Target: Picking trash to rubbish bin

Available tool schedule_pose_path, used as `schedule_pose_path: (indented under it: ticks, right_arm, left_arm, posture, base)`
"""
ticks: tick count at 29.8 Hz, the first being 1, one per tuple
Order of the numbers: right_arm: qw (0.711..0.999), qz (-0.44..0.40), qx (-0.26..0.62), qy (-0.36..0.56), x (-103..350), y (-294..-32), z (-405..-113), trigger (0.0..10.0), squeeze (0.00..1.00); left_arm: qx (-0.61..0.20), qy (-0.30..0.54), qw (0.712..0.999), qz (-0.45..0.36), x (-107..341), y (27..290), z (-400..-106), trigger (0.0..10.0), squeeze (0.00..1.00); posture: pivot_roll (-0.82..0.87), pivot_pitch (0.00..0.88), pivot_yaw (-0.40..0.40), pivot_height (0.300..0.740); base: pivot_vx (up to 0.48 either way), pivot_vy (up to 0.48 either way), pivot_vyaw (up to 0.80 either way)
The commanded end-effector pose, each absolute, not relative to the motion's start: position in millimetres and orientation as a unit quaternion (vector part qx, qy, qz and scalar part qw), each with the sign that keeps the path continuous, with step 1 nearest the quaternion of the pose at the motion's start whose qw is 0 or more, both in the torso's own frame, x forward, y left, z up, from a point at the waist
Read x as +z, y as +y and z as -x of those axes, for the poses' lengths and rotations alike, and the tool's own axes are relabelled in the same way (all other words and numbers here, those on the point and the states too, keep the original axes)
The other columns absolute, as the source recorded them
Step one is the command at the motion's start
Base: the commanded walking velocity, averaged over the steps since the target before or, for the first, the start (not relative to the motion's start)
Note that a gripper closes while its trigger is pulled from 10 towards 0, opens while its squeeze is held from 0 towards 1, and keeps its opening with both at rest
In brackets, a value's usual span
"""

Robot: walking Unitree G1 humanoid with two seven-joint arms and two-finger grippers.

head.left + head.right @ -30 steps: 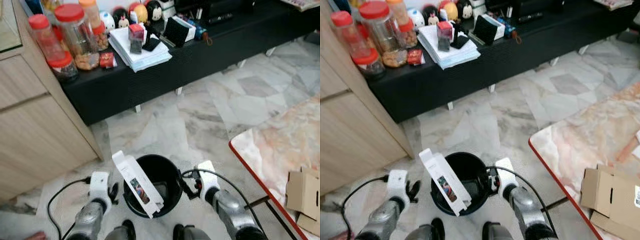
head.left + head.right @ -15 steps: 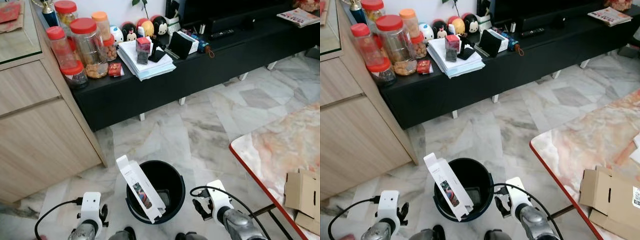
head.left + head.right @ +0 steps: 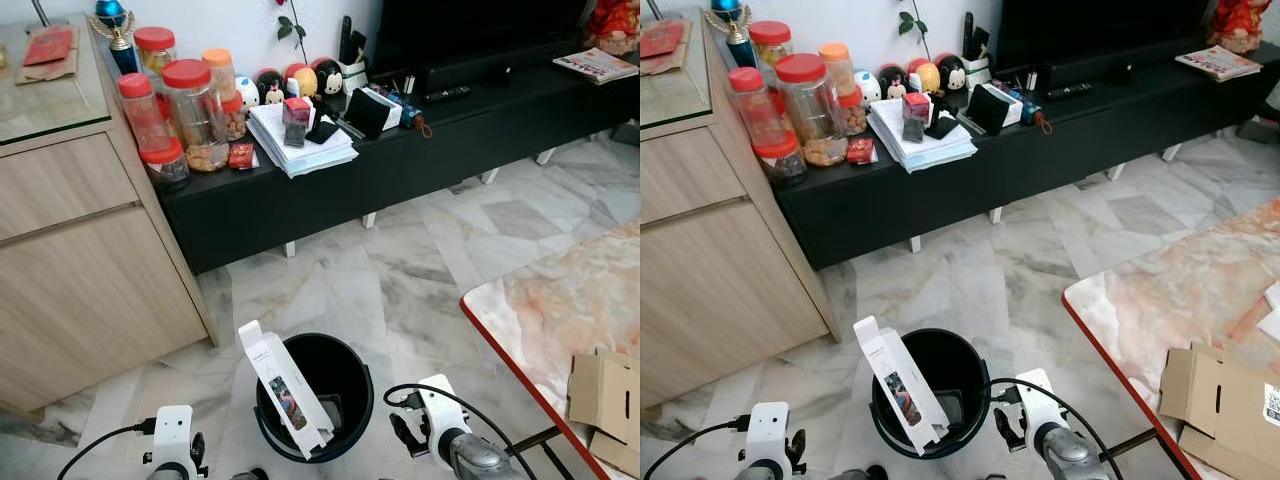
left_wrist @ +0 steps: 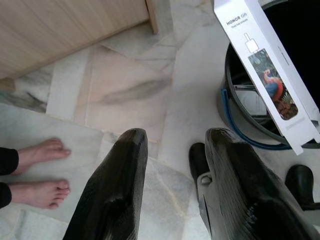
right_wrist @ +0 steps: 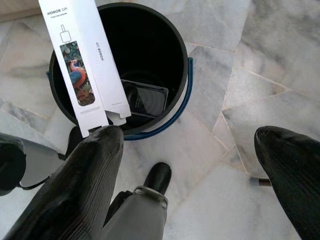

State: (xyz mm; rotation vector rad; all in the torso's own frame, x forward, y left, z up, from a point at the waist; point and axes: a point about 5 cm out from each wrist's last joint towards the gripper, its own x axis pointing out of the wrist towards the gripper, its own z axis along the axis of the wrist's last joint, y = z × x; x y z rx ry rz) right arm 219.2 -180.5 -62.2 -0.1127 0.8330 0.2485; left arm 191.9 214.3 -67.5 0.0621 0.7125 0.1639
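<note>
Marble floor (image 3: 400, 260). Black bin (image 3: 345, 385) stands before a dark low cabinet (image 3: 420, 160) (jars on top); white box (image 3: 285, 400) lies across the bin's rim. Left gripper (image 4: 172, 150) and right gripper (image 5: 200, 145) hang low, fingers apart, empty.

White box (image 5: 82, 65) lies across black bin's rim

Marble floor (image 3: 400, 270), black TV bench (image 3: 420, 150)
</note>
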Motion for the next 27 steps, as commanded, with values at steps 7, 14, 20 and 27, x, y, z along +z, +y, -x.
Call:
schedule_pose_path:
  ticks: [7,14,20,27]
  right_arm:
    - [0.902,0.034,0.104,0.418,-68.9,-181.6,-208.2,10.0,0.00]
    - [0.904,0.024,0.100,0.415,-68.7,-180.3,-208.6,10.0,0.00]
    - [0.904,0.021,0.101,0.415,-68.9,-177.7,-208.8,10.0,0.00]
    - [0.903,0.020,0.102,0.416,-69.3,-178.0,-208.1,10.0,0.00]
  left_arm:
    - [0.105,0.372,0.922,-0.025,-73.9,220.3,-179.1,10.0,0.00]
    - [0.104,0.376,0.920,-0.032,-74.6,219.0,-178.7,10.0,0.00]
    - [0.104,0.376,0.920,-0.031,-74.3,219.4,-179.3,10.0,0.00]
    - [0.105,0.374,0.921,-0.029,-74.2,219.7,-179.0,10.0,0.00]
  posture:
    - [-0.07,0.065,-0.028,0.740]
    - [-0.07,0.073,-0.026,0.740]
    - [-0.07,0.078,-0.024,0.740]
    - [-0.08,0.080,-0.027,0.740]
  base:
    - [0.000,0.000,0.00]
    - [0.000,0.000,0.00]
    - [0.000,0.000,0.00]
    - [0.000,0.000,0.00]
